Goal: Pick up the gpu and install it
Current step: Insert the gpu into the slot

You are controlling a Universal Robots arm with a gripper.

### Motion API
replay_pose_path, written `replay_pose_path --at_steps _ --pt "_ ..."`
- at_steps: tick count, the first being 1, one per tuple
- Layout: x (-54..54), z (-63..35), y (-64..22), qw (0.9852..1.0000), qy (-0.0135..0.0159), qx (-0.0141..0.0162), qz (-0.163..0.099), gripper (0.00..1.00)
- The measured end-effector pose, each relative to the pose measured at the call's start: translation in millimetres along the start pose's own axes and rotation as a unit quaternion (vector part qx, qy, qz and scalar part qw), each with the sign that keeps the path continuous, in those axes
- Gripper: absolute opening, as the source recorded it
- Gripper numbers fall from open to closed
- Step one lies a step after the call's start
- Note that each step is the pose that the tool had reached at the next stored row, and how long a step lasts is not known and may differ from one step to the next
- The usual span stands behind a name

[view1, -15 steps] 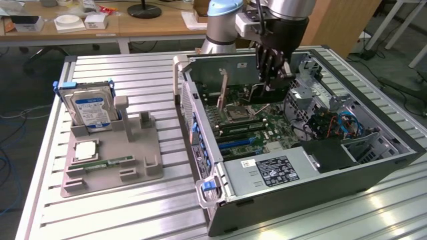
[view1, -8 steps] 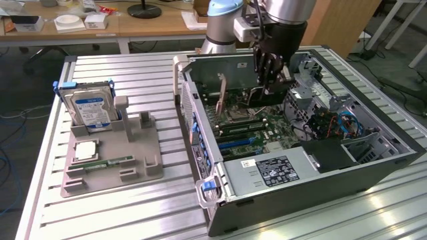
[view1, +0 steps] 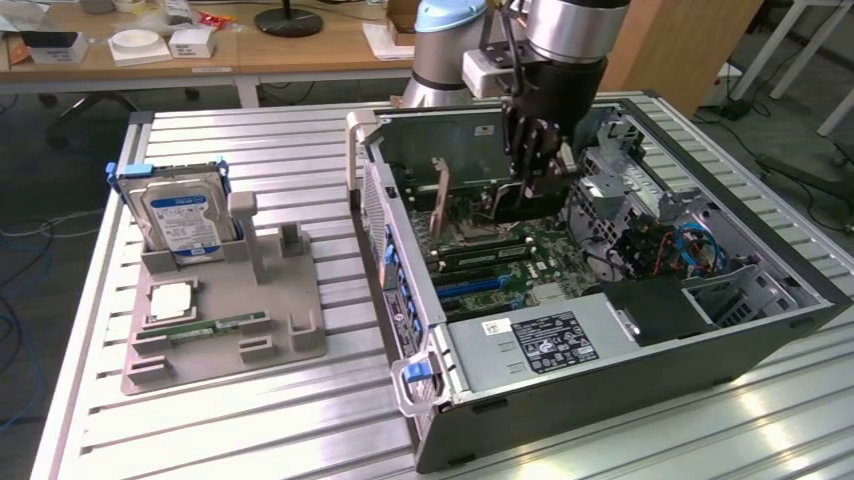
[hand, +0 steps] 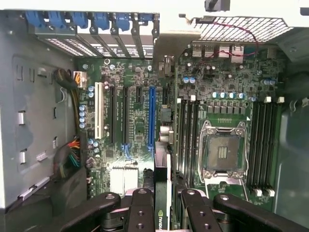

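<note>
My gripper (view1: 531,172) hangs inside the open computer case (view1: 601,400), above the motherboard (view1: 514,265). It is shut on the gpu (view1: 515,203), a thin black card that hangs edge-down from the fingers. In the wrist view the gpu (hand: 162,186) appears edge-on between the black fingers (hand: 141,210) of the gripper (hand: 165,212), with a green logo on its edge. It sits above the board, roughly in line with the long blue slot (hand: 152,116). I cannot tell whether the card touches the board.
A white slot (hand: 99,111), black slots and a bare CPU socket (hand: 223,154) lie on the board. The power supply (view1: 541,340) fills the case's near end. On the exterior view's left, a grey fixture (view1: 234,320) holds a silver hard drive (view1: 180,215) and a memory stick (view1: 214,326).
</note>
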State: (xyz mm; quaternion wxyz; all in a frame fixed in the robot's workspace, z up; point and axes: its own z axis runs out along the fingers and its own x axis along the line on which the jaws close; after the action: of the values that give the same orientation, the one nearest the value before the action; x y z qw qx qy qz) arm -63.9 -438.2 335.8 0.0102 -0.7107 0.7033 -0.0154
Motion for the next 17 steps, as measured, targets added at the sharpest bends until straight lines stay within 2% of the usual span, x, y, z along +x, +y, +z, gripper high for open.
replay_pose_path --at_steps 3,12,17 --pt "0.1 5.1 2.7 1.0 0.0004 0.0 0.004 0.26" --pt "8.3 9.5 3.5 1.0 0.0004 0.0 0.005 0.26" --pt "8.5 16.8 7.7 1.0 0.0005 0.0 0.005 0.26"
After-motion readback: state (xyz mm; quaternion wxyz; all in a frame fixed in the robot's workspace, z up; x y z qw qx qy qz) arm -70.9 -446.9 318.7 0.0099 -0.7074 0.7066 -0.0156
